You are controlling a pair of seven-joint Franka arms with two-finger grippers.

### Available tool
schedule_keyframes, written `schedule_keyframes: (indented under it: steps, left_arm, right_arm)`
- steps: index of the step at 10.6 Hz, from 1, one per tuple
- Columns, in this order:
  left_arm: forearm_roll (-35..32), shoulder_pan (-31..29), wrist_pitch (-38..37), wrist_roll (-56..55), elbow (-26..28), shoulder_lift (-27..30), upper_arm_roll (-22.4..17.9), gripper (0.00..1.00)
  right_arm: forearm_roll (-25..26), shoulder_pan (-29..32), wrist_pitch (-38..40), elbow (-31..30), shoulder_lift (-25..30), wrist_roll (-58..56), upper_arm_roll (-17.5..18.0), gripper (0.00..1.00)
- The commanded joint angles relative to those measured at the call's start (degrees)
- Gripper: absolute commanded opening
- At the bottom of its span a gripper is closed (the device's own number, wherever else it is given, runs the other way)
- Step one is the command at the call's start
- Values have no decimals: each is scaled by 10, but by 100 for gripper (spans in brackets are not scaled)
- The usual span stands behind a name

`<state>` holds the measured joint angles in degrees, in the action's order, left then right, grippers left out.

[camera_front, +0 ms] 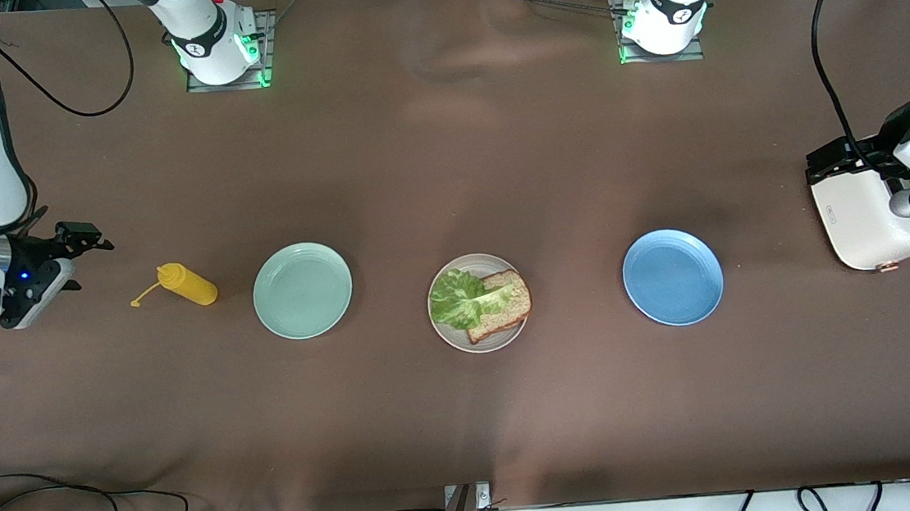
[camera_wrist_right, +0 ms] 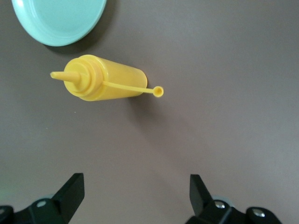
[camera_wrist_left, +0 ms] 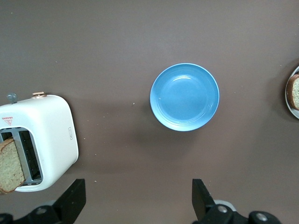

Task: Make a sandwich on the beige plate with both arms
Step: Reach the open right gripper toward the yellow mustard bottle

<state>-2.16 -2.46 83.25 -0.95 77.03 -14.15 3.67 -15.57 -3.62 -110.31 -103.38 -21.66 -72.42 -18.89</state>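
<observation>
So: beige plate (camera_front: 449, 334) has bread plus lettuce | left hand (camera_wrist_left: 135, 198) wide open, empty, over bench by toaster (camera_wrist_left: 51, 135) | right hand (camera_wrist_right: 135, 196) wide open, empty, over bench by mustard bottle (camera_wrist_right: 105, 84)

Table (camera_front: 446, 149) — plates, bottle (camera_front: 188, 284), toaster (camera_front: 872, 219).

Even overhead light, soft shadows, sharp.

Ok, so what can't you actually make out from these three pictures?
- Left hand: in the front view the left arm hides it over the toaster.
- Toaster slots: the wrist view's edge cuts off the toaster and the bread slice in it.
- Beige plate: lettuce covers part of the bread; whether a slice lies beneath is hidden.
- Yellow bottle: contents unseen.
- Mint plate: cut off in the right wrist view.
</observation>
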Motion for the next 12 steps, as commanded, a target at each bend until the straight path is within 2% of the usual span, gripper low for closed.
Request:
schedule_keyframes:
  steps: [1, 3, 4, 6, 9, 12]
  left_arm:
    - [-16, 3, -4, 0, 3, 0, -2, 100]
    - [-16, -1, -5, 2, 3, -1, -2, 100]
    - [-16, 0, -5, 2, 2, -1, -2, 100]
    - [-16, 2, -5, 1, 1, -8, -2, 100]
    - [-18, -1, -4, 2, 1, -15, -2, 100]
    - [-18, -1, -3, -5, 3, -15, -3, 100]
  right_arm:
    - [-102, 39, -17, 2, -28, -179, 11, 100]
    - [-209, 60, -16, 2, -65, -323, 10, 100]
    - [-248, 66, -9, -1, -79, -377, 10, 100]
    - [-290, 83, 14, -1, -102, -462, 10, 100]
    - [-425, 92, 64, -1, -147, -657, 10, 100]
    - [-452, 100, 126, -8, -181, -706, 10, 100]
